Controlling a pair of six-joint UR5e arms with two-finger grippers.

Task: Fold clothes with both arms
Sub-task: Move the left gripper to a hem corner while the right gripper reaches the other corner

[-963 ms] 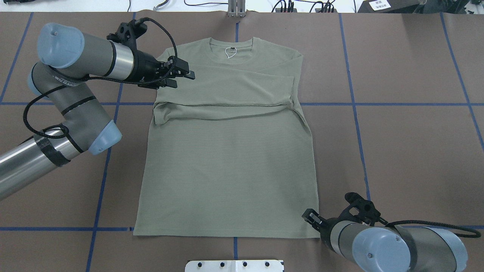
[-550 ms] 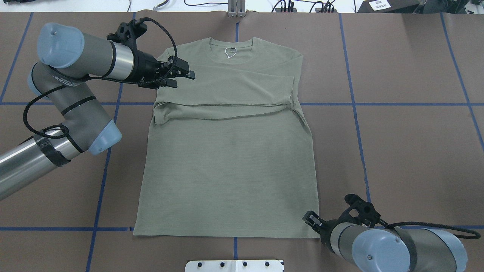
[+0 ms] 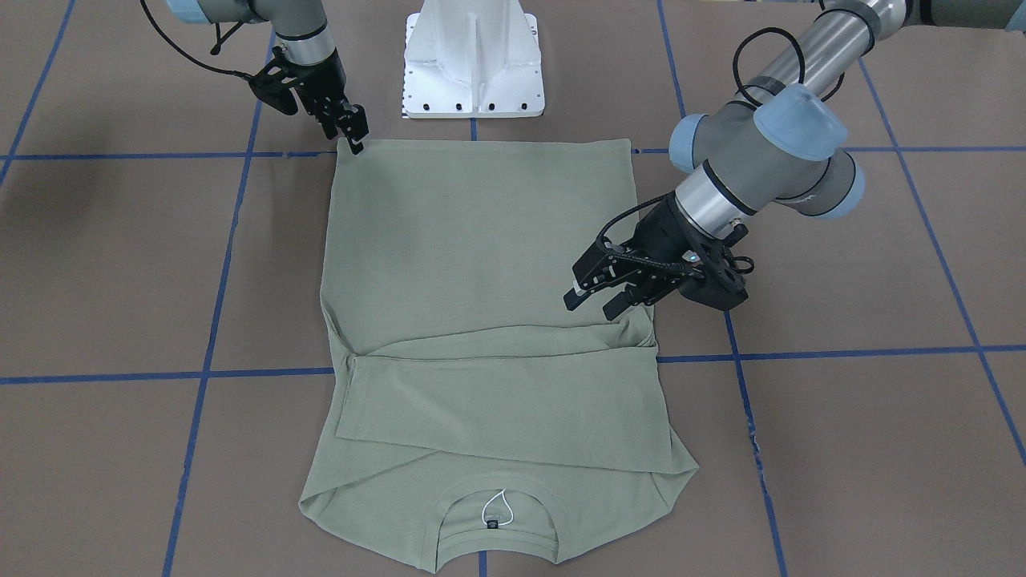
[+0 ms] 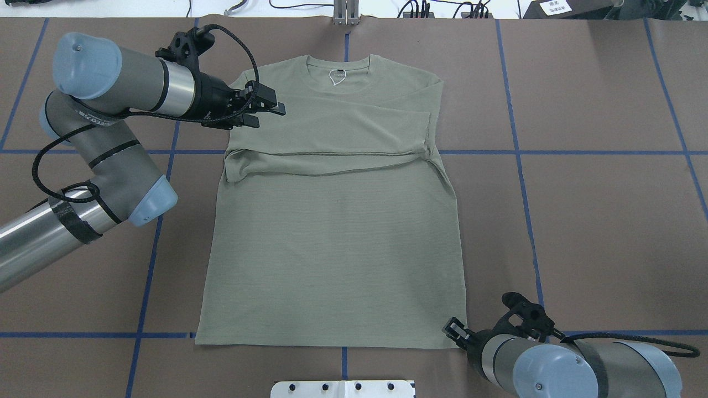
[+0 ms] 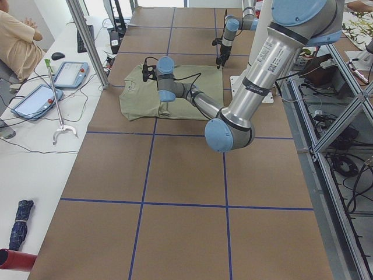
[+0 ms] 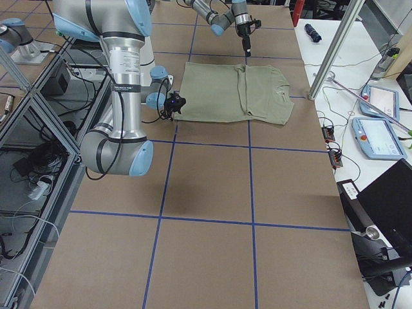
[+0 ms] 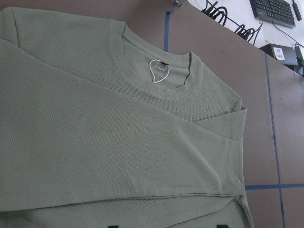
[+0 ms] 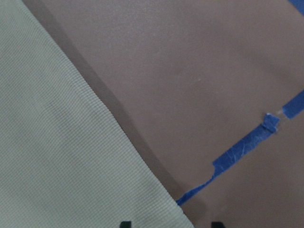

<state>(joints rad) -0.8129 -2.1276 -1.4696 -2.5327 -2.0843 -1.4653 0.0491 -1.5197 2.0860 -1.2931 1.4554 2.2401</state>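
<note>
The sage-green shirt (image 4: 332, 249) lies flat on the brown table with its collar and white neck loop (image 7: 159, 71) at the far side. Both sleeves are folded across the chest (image 3: 497, 401). My left gripper (image 4: 271, 117) hovers open well above the shirt's shoulder on that side and holds nothing; in the front-facing view the left gripper (image 3: 591, 304) is over the folded sleeve's end. My right gripper (image 4: 453, 327) sits at the hem's near right corner. In the right wrist view its jaws stand apart on either side of the hem corner (image 8: 156, 190).
The white pedestal base (image 3: 473, 56) stands at the table's near edge, behind the hem. Blue tape lines (image 4: 520, 152) grid the brown surface. Cables and a bracket (image 4: 345, 14) line the far edge. A seated person (image 5: 17, 44) and tablets (image 5: 70, 73) are at a side bench.
My right gripper has slid a little toward the robot along the hem's right corner. The left arm and the shirt are almost unchanged.
</note>
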